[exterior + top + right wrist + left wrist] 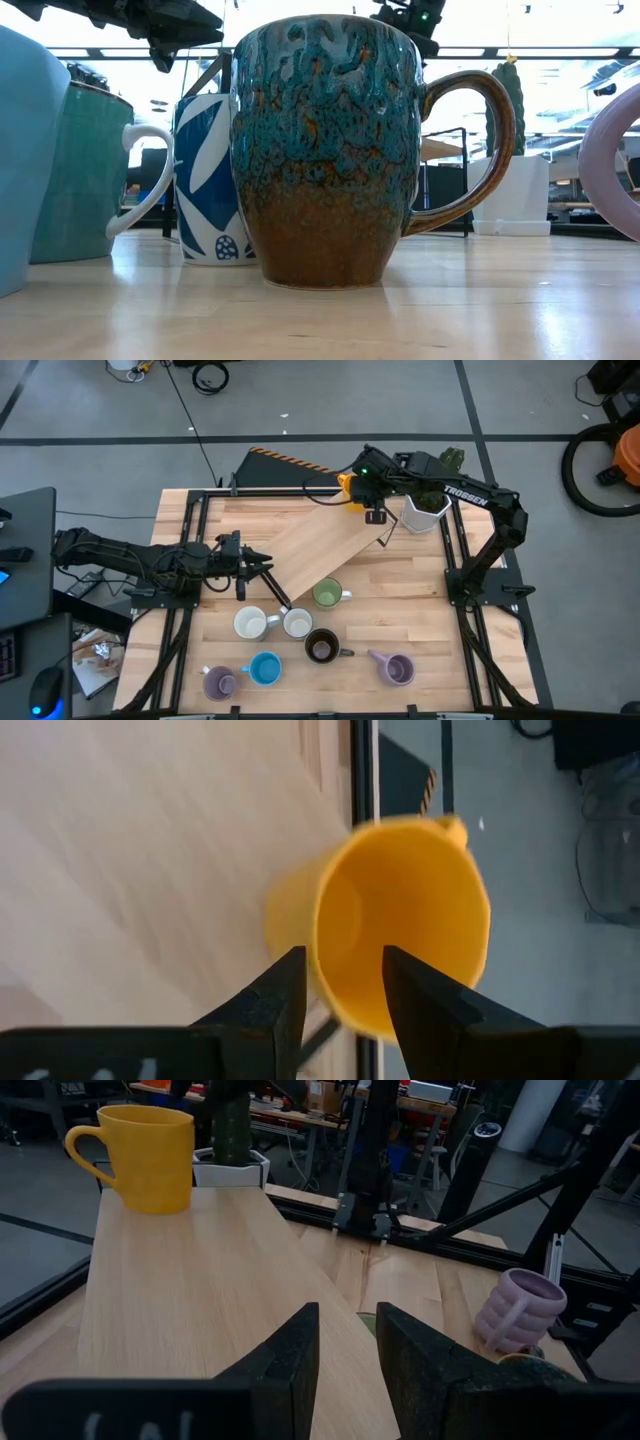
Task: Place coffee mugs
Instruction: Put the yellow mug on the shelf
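I'm reaching for the yellow mug (347, 485) on the raised board (320, 540) at upper centre of the high view, so I'd ease straight down and close only once the fingers are well down over its wall. My right claw (340, 982) straddles its rim, narrow, not yet gripping; left claw (268, 564) waits mid-left, slightly parted — empty.

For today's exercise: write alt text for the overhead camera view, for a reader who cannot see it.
Seen from above, the right end effector reaches for a yellow mug at the far end of a sloping wooden board. The left end effector waits at the board's near end, above seven mugs clustered on the table.
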